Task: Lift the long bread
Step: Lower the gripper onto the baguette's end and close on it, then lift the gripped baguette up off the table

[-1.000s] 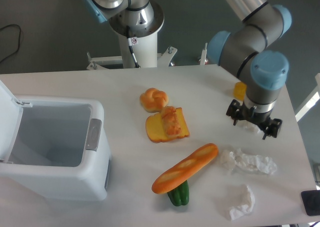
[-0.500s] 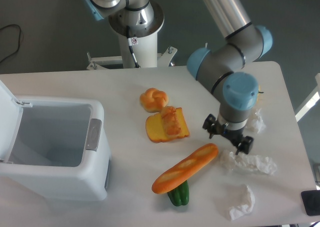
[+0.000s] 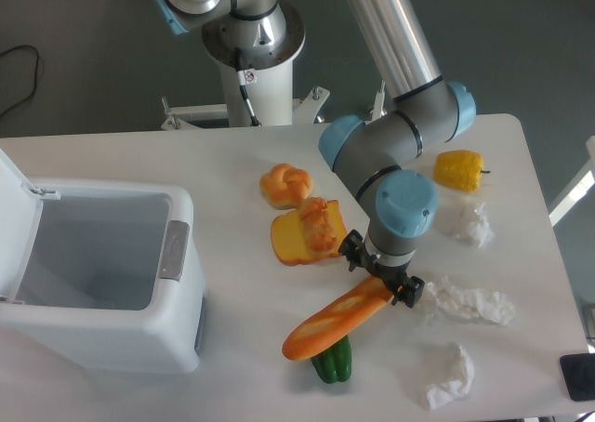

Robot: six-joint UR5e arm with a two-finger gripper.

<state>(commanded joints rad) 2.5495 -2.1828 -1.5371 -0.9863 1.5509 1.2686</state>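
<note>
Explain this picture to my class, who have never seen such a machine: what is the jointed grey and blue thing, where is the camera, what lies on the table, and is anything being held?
The jointed thing is a robot arm with a two-finger gripper at its tip. One fixed camera looks down on the white table from the front.

On the table lie a long bread resting across a green pepper, a toast slice, a round knotted bun, a yellow pepper and three crumpled tissues. At the left stands an open white bin.

The gripper is over the right end of the bread, one finger on each side. Whether it grips it cannot be told; the bread is not lifted.
</note>
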